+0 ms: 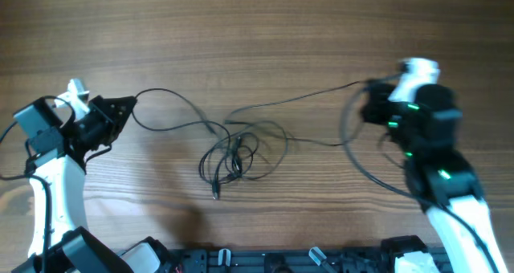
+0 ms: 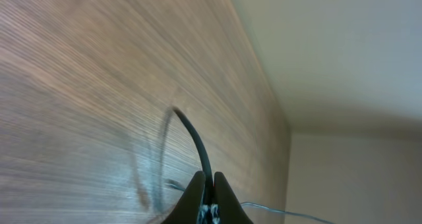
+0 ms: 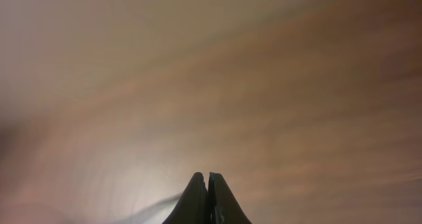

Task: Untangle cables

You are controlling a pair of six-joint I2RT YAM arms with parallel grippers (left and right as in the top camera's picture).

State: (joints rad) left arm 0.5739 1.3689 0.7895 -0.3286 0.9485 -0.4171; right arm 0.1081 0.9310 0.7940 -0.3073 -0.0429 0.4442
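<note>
The cables lie as a loose black tangle at the middle of the wooden table. One strand runs left from it to my left gripper. In the left wrist view that gripper is shut on this black strand, which curves up out of the jaws. Another thin strand stretches right from the tangle to the tips of my right gripper. The right wrist view is blurred. There the right gripper is shut tight, with a faint streak of cable at its lower left.
A thicker black arm cable loops over the table beside the right arm. The arm bases line the front edge. In the left wrist view the table's far edge meets a pale wall.
</note>
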